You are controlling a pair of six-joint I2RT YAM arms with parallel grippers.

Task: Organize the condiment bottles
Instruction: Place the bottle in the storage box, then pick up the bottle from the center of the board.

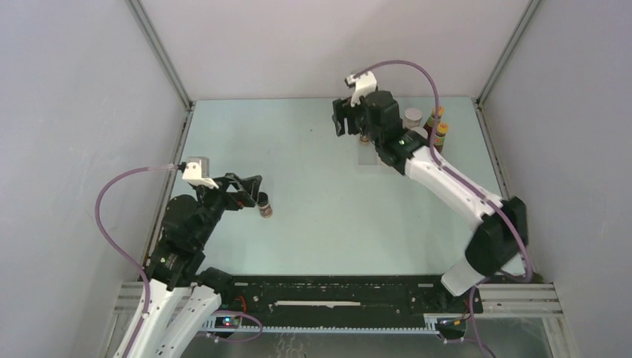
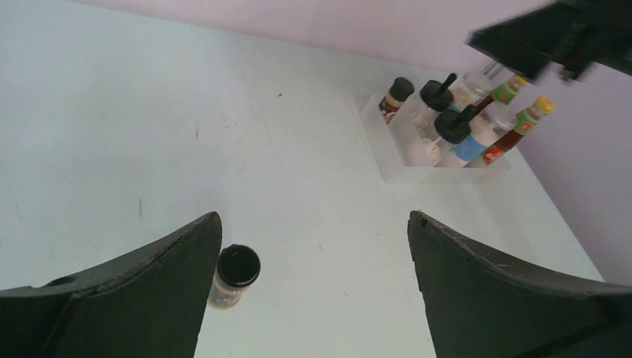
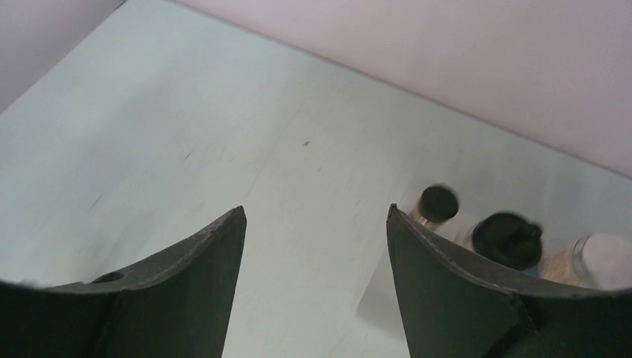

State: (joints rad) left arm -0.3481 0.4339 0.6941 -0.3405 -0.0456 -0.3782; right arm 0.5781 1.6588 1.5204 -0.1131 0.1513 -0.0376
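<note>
A tiny dark-lidded jar [image 1: 264, 208] stands alone on the table, just right of my left gripper [image 1: 252, 191]. In the left wrist view that jar [image 2: 235, 271] sits beside the inside of the left finger, and the left gripper [image 2: 314, 218] is wide open and holds nothing. A clear tray [image 2: 440, 177] at the back right holds several condiment bottles: a tiny dark jar [image 2: 395, 97], black-capped jars [image 2: 453, 125] and two red sauce bottles [image 2: 523, 127]. My right gripper [image 1: 350, 119] hovers at the tray's left end, open and empty [image 3: 314, 210]; the tiny jar [image 3: 436, 205] lies just outside its right finger.
Grey walls with metal posts close the table in on three sides. The tray [image 1: 370, 158] lies near the back right corner, with the right arm [image 1: 447, 183] stretched diagonally across the table's right side. The black rail [image 1: 335, 294] of the arm bases runs along the near edge.
</note>
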